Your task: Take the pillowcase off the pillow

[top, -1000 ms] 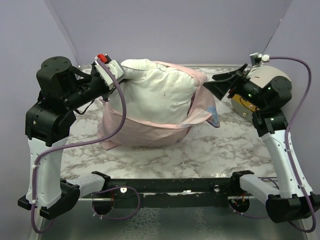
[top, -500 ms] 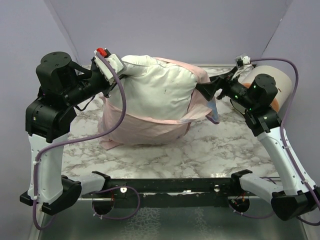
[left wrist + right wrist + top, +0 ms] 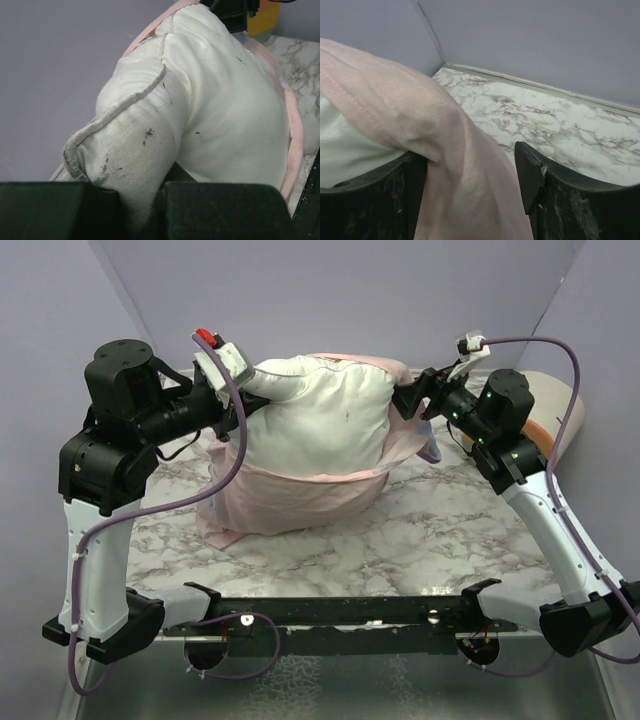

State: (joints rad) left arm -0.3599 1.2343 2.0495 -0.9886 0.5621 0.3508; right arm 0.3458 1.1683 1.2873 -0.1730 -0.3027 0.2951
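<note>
The white pillow (image 3: 320,425) stands half out of the pale pink, inside-out pillowcase (image 3: 290,502), which is bunched round its lower half on the marble table (image 3: 450,530). My left gripper (image 3: 245,380) is shut on the pillow's upper left corner, seen close in the left wrist view (image 3: 135,145), with the jaws (image 3: 145,205) pinching the cloth. My right gripper (image 3: 405,398) is open at the pillow's upper right corner. In the right wrist view the pillowcase edge (image 3: 420,115) lies between the open fingers (image 3: 470,175), with the pillow (image 3: 345,150) beside it.
A cream-and-orange cylinder (image 3: 550,410) lies at the back right, behind the right arm. Purple walls close the back and sides. A black bar (image 3: 340,612) runs along the table's near edge.
My right gripper has moved left from beside the cylinder to the pillowcase edge at the pillow's upper right corner. My left gripper has held the pillow corner at about the same height.
</note>
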